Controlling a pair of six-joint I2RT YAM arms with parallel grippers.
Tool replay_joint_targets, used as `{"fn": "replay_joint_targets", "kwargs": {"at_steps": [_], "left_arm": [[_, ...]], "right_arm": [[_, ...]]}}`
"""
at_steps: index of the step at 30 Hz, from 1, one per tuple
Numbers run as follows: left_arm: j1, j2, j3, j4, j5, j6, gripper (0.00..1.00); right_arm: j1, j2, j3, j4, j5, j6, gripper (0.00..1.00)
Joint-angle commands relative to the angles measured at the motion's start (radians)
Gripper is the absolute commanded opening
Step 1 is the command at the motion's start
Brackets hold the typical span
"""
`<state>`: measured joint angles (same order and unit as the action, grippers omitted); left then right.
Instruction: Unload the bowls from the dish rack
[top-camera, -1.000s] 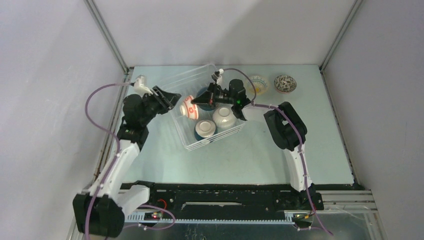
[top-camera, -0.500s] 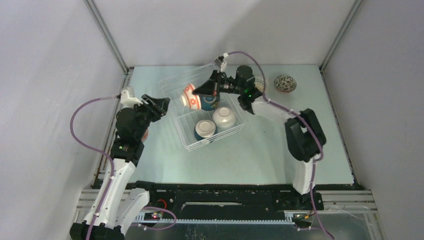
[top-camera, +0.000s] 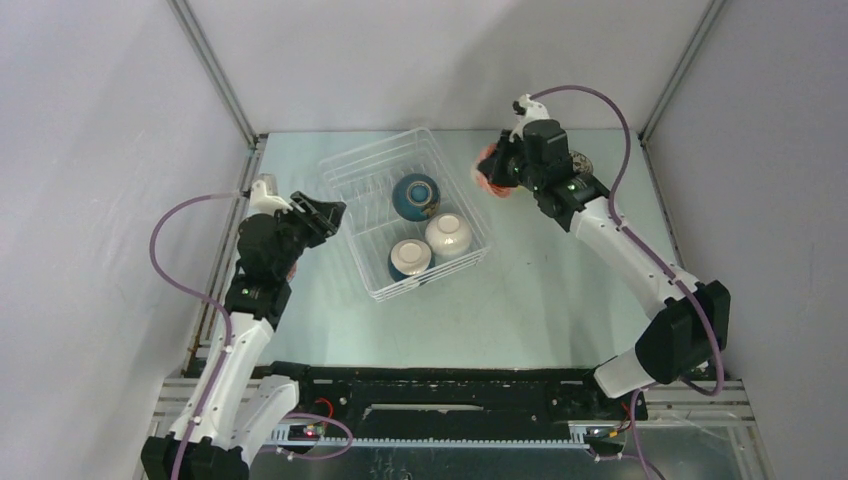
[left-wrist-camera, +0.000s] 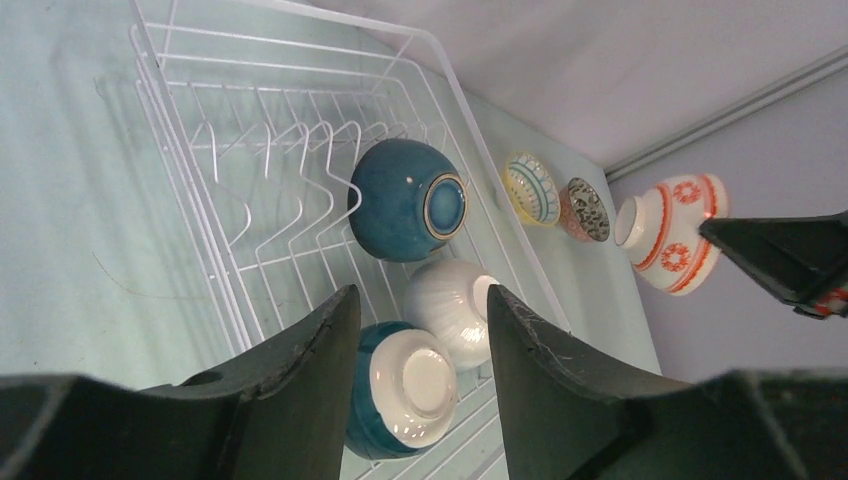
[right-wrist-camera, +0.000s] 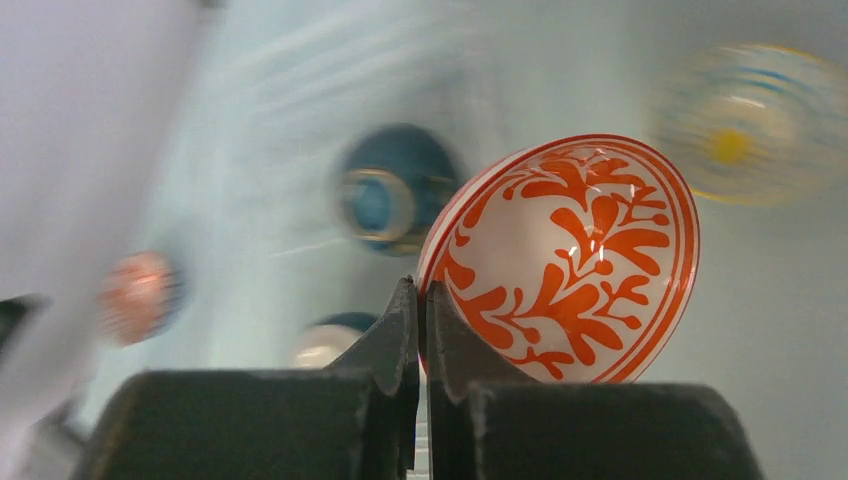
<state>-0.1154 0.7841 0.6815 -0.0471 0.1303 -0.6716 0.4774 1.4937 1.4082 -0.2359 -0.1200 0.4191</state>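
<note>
The white wire dish rack (top-camera: 372, 178) holds three bowls: a dark teal bowl (top-camera: 415, 195), a white bowl (top-camera: 449, 235) and a teal bowl with a white base (top-camera: 410, 258). My right gripper (top-camera: 503, 172) is shut on the rim of the red-patterned bowl (top-camera: 484, 172) and holds it in the air, right of the rack. In the right wrist view the jaws (right-wrist-camera: 421, 290) pinch that bowl (right-wrist-camera: 570, 260). My left gripper (top-camera: 325, 215) is open and empty at the rack's left side. In the left wrist view it (left-wrist-camera: 420, 300) faces the racked bowls.
A yellow bowl (left-wrist-camera: 530, 187) and a speckled bowl (left-wrist-camera: 587, 208) stand on the table beyond the rack, near the back right. A blurred reddish bowl (right-wrist-camera: 140, 295) shows at the left in the right wrist view. The enclosure walls stand close on all sides.
My right gripper has lifted the red-patterned bowl out of the rack and carried it right, toward the back. My left arm drew back a little from the rack.
</note>
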Motion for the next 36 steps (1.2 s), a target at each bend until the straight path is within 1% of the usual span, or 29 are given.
{"fn": "replay_joint_targets", "kwargs": {"at_steps": [1, 2, 4, 7, 14, 23, 31, 36], "left_arm": [[-0.006, 0.019, 0.002, 0.021, 0.037, 0.028, 0.55], [-0.011, 0.021, 0.003, 0.020, 0.035, 0.031, 0.55], [-0.027, 0.022, 0.003, 0.021, 0.021, 0.039, 0.55], [-0.058, 0.030, 0.010, 0.021, -0.005, 0.051, 0.55], [-0.112, 0.077, 0.045, 0.017, -0.020, 0.063, 0.56], [-0.131, 0.102, 0.045, 0.018, -0.047, 0.075, 0.57], [-0.134, 0.125, 0.057, 0.017, -0.045, 0.084, 0.57], [-0.138, 0.138, 0.062, 0.018, -0.043, 0.089, 0.57]], "right_arm": [[-0.038, -0.025, -0.023, -0.221, 0.472, -0.195, 0.00], [-0.044, -0.025, -0.033, -0.230, 0.536, -0.215, 0.00], [-0.066, -0.014, -0.039, -0.256, 0.604, -0.246, 0.00], [-0.100, 0.019, -0.039, -0.282, 0.651, -0.260, 0.00], [-0.171, 0.128, -0.013, -0.299, 0.637, -0.253, 0.00], [-0.234, 0.330, 0.116, -0.384, 0.649, -0.241, 0.00], [-0.264, 0.432, 0.141, -0.403, 0.663, -0.229, 0.00], [-0.266, 0.459, 0.143, -0.387, 0.669, -0.233, 0.00]]}}
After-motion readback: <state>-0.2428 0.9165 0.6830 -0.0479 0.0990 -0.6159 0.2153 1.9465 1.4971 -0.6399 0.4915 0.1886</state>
